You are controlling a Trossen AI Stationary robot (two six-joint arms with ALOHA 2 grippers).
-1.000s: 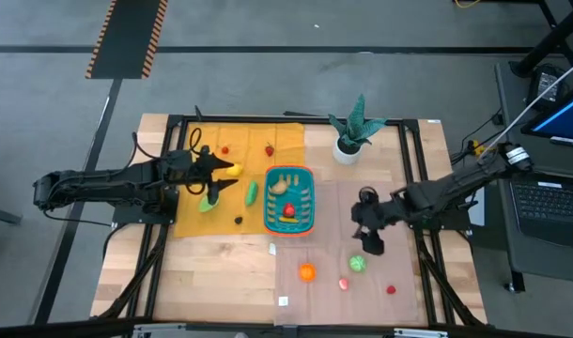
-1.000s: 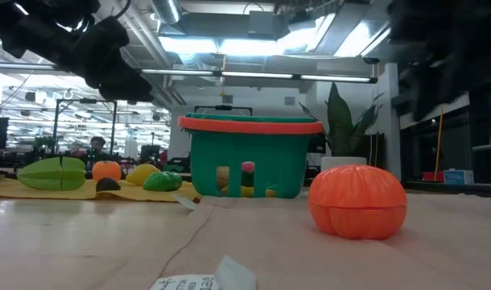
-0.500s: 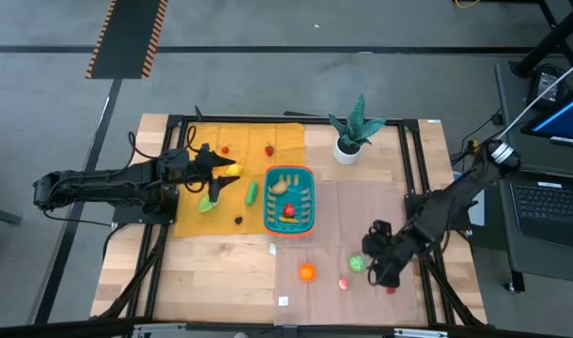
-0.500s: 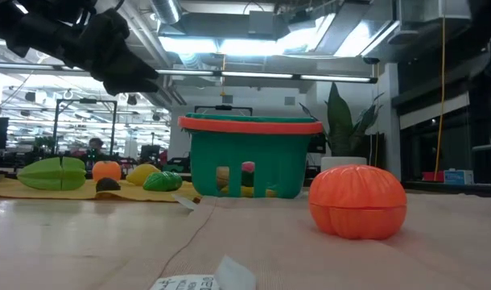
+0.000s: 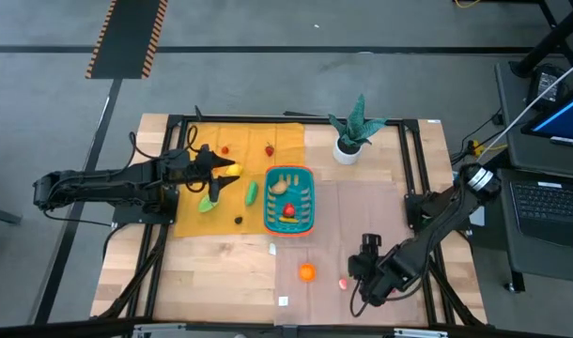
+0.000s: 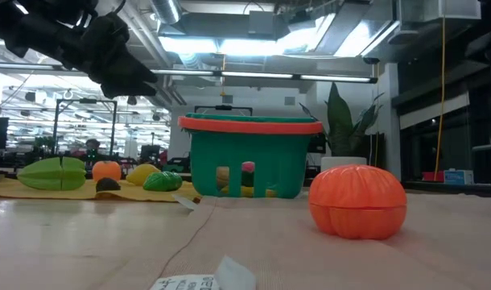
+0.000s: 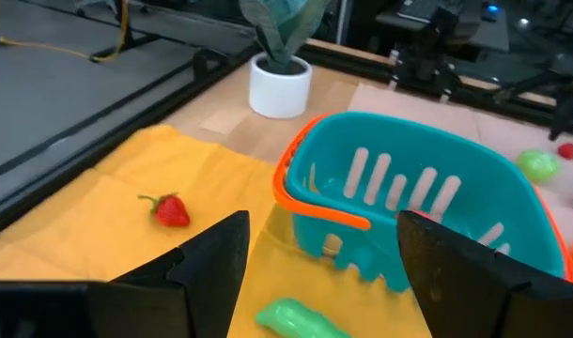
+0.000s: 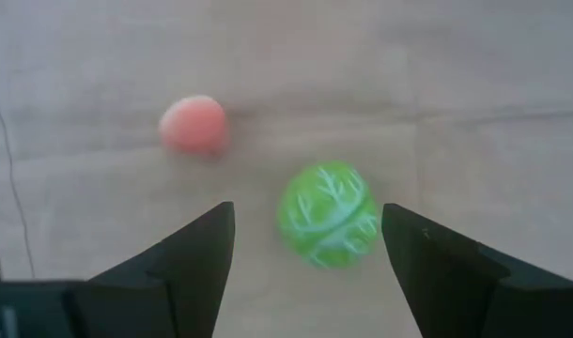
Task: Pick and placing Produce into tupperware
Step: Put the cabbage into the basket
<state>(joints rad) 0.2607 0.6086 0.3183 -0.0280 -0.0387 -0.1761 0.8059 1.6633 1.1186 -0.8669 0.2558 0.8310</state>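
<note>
Produce (image 5: 286,212) inside tupperware (image 5: 303,175), mid-table
</note>
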